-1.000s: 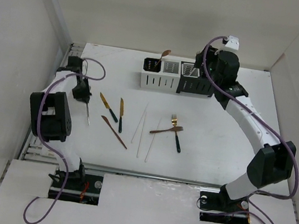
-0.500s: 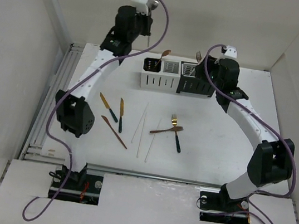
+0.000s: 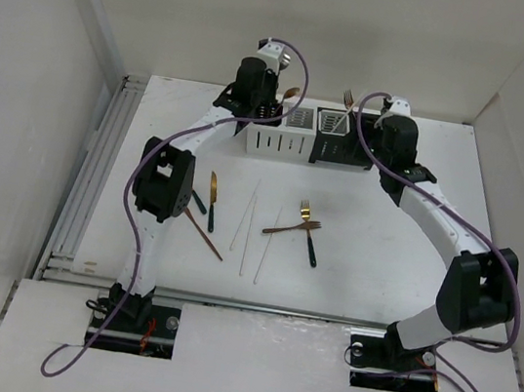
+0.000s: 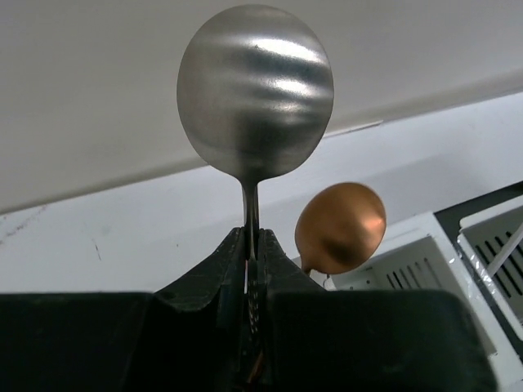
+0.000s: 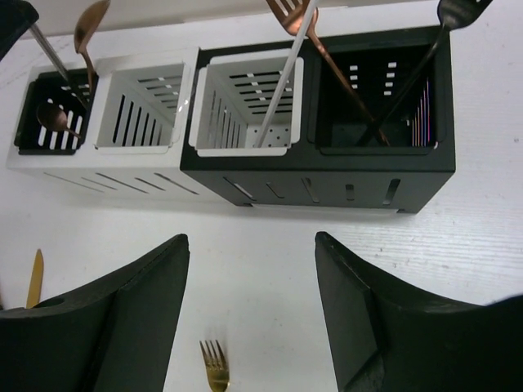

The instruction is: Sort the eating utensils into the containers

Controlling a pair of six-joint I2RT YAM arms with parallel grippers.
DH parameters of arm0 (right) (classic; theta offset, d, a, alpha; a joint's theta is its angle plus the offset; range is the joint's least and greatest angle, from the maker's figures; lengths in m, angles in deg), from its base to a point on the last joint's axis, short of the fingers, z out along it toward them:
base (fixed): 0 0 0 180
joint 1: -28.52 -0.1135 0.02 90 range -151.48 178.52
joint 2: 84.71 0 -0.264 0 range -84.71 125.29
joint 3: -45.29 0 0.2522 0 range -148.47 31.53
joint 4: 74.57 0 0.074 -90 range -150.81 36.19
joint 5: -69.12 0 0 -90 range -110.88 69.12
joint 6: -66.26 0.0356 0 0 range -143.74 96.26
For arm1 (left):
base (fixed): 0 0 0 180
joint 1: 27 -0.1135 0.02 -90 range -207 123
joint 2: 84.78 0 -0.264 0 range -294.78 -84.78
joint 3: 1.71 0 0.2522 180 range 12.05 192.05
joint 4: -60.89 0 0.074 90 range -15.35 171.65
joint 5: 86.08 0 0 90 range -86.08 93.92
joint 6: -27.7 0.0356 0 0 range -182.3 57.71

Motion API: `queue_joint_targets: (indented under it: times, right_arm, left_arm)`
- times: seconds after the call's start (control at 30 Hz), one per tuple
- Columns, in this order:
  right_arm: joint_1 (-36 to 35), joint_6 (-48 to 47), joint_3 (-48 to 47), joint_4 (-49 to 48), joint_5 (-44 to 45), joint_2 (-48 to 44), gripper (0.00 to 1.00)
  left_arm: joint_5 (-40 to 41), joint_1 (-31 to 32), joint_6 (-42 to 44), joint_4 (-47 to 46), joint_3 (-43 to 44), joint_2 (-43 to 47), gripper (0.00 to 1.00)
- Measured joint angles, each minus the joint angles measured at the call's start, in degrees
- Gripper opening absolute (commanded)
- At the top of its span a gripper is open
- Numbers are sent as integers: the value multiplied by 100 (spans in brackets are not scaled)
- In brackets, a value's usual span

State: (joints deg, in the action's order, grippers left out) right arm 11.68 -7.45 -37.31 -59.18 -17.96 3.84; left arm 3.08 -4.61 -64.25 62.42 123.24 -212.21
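Note:
My left gripper point(image 4: 251, 234) is shut on the neck of a silver spoon point(image 4: 255, 90); its bowl sticks out past the fingertips. It hovers at the left end of the white containers point(image 3: 278, 141), beside a copper spoon point(image 4: 340, 227) standing in the leftmost compartment point(image 5: 51, 114). My right gripper point(image 5: 252, 318) is open and empty, above the table in front of the black containers point(image 5: 327, 175). These hold a copper fork point(image 5: 296, 15), a white chopstick point(image 5: 284, 77) and a dark utensil point(image 5: 458, 12). On the table lie knives point(image 3: 211, 200), chopsticks point(image 3: 248, 224) and forks point(image 3: 308, 231).
The left arm point(image 3: 163, 181) stretches over the table's left half and hides part of one knife. A copper knife point(image 3: 202, 233) lies beside it. The back wall stands close behind the containers. The gold fork point(image 5: 214, 367) lies below my right gripper.
My left arm has swung the silver spoon from the table's left side up high, then down to the left end of the white containers. My right arm has shifted only slightly.

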Motion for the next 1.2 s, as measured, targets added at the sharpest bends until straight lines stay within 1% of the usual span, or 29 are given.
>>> queue_joint_targets:
  times: [0.03,0.07,0.13,0.17,0.2,0.23,0.3,0.4,0.5,0.6,0.7,0.77,0.87,0.93,0.97,1.03,1.13,1.2]
  right_arm:
    - [0,-15,0,57,0,-4,70]
    - [0,-37,0,116,-11,-9,71]
    - [0,-111,0,240,-57,-11,75]
    - [0,-164,0,321,-81,-15,77]
    - [-2,-214,0,409,-96,-22,78]
    - [-2,-286,-2,520,-111,-31,81]
    - [-35,-459,-13,789,-144,-46,82]
    - [-275,-841,-42,1290,-144,-46,82]
    - [-831,-1099,-42,1888,-166,-22,74]
    - [-1300,-1069,-2,2267,-234,101,73]
    - [-1720,-721,186,2667,-291,310,73]
    - [-1858,-431,358,2889,-321,483,73]
    - [-1989,-70,573,3134,-348,734,71]
    - [-2050,96,625,3198,-363,914,71]
    - [-2087,177,647,3191,-382,1012,67]
    - [-2122,317,651,3202,-367,1141,65]
    - [-2151,452,619,3228,-284,1189,55]
    - [-2151,494,546,3287,-186,1279,39]
  left_arm:
    - [26,4,2,-4,-72,0,0]
    - [44,7,0,-2,-140,0,3]
    - [44,7,0,-11,-293,11,22]
    - [39,7,-17,0,-372,37,39]
    - [28,7,44,11,-461,50,44]
    - [7,7,0,37,-527,76,48]
    - [-7,4,-26,179,-588,133,54]
    - [0,-24,-81,463,-590,299,56]
    - [144,-72,-181,968,-481,614,58]
    - [420,-195,-251,1502,-278,994,58]
    - [678,-402,-293,2085,-273,1596,58]
    - [776,-584,-308,2358,-420,2063,58]
    - [903,-914,-345,2684,-1034,2922,58]
    - [981,-1154,-358,2833,-1510,3425,58]
    - [1021,-1250,-369,2905,-1751,3635,58]
    - [1056,-1410,-396,2992,-2295,4052,58]
    - [1069,-1628,-435,3217,-2909,4492,58]
    - [1051,-1810,-470,3305,-3174,4704,58]
